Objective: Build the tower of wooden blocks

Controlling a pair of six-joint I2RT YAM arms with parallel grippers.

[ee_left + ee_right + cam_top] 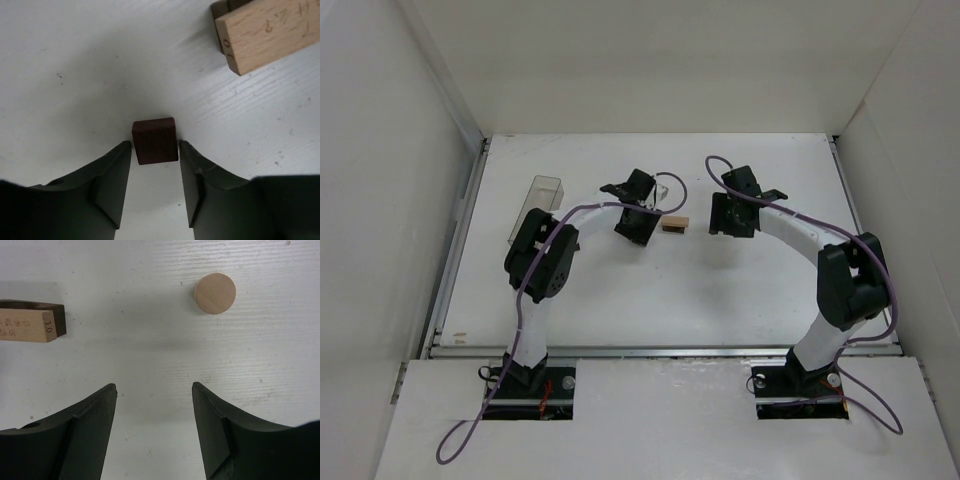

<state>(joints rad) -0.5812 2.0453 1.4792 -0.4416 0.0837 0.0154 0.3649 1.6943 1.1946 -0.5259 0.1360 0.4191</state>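
1. The left claw [155, 146] is narrowed to the width of a dark brown cube [155, 135] lying on the worktop [75, 75]. Its tips sit right beside the cube's sides; whether they press it I cannot tell.
2. The right claw [154, 387] gapes wide and holds nothing. A pale cylinder [215, 293] lies ahead of it, apart.
3. The tan slab [25, 326], between the two claws, lies over a dark block [59, 320]. Its end reads "10"; its other marks are unreadable.
4. The worktop is white and scuffed, with white walls [380, 150] around it. A clear box [538, 205] lies at the left.
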